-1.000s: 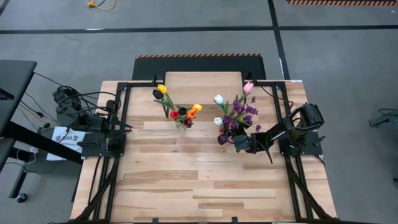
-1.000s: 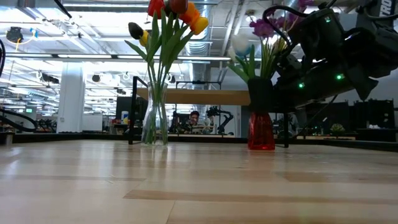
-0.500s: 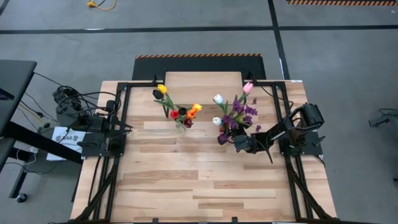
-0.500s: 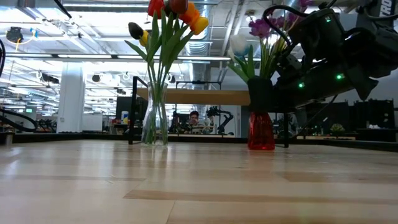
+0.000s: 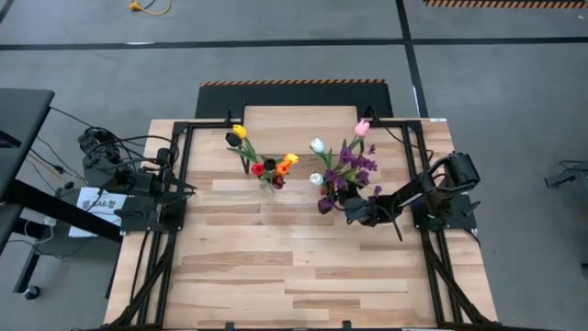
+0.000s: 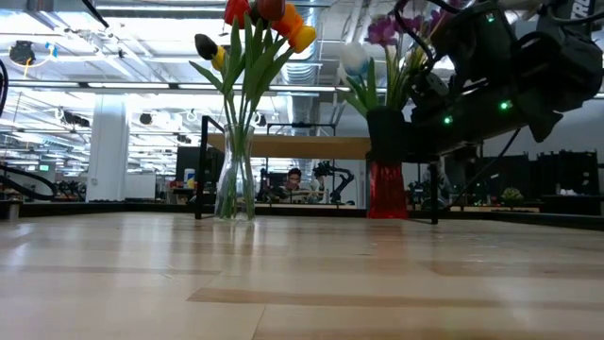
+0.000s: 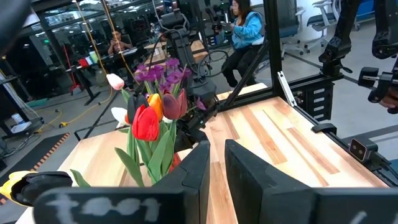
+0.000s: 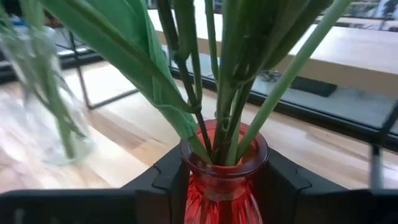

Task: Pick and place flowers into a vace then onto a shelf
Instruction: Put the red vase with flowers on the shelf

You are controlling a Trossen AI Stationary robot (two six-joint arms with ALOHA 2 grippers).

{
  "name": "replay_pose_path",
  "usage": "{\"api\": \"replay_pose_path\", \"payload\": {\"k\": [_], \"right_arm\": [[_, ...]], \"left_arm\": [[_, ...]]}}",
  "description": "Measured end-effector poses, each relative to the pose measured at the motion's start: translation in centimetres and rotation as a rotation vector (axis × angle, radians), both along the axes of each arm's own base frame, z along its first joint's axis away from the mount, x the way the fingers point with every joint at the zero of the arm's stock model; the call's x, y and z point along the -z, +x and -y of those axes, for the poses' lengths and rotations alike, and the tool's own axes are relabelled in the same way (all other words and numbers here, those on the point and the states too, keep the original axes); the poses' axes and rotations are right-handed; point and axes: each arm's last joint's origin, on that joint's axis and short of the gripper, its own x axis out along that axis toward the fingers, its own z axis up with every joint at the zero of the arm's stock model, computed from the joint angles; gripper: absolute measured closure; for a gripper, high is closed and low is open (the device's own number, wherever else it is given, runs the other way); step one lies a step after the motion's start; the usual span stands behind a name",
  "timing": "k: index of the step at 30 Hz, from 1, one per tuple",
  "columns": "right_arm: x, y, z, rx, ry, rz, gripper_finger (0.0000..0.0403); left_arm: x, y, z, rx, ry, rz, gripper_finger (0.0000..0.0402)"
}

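I have the right gripper [image 5: 354, 211] clamped on the neck of the red vase [image 6: 386, 189], one finger on each side, and its base hangs just clear of the table [image 5: 276, 267]. Purple, pink and white flowers [image 5: 344, 164] stand in it. The clear vase [image 6: 234, 185] of tulips [image 5: 266, 165] sits beside it, before the shelf [image 6: 311, 146]. My left gripper [image 7: 214, 163] waits at the left edge, fingers nearly together, holding nothing

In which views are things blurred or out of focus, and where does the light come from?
Right wrist view: the clear vase is blurred, while the red vase between the right gripper's fingers is sharper. Left wrist view: the near fingers are soft. Low view: bright ceiling lights backlight the flowers.
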Motion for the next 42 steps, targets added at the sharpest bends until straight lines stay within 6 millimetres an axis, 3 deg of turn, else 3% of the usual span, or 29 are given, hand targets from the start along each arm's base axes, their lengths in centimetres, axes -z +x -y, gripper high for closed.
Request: {"api": "replay_pose_path", "payload": {"k": [5,13,21,27,35,42], "right_arm": [[-1.3,0.1,-0.1,-0.075,0.036,0.046,0.0253],[-4.3,-0.2,-0.3,-0.203,0.033,0.085,0.0276],[-7.2,-1.8,0.0,-0.250,0.040,0.062,0.0253],[-9.2,-2.9,0.6,-0.252,-0.017,0.043,0.0275],[-11.3,-3.9,2.9,-0.284,-0.047,0.075,0.0248],[-11.5,-4.1,6.0,-0.283,-0.045,0.063,0.0275]], "left_arm": [[0.0,0.0,0.0,0.000,0.000,0.000,0.0360],[0.0,0.0,0.0,0.000,-0.001,-0.001,0.0360],[0.0,0.0,0.0,-0.001,-0.005,-0.001,0.0360],[0.0,0.0,0.0,-0.001,-0.005,-0.001,0.0360],[0.0,0.0,0.0,-0.001,-0.006,-0.001,0.0360],[0.0,0.0,0.0,-0.001,-0.006,-0.001,0.0360]]}}
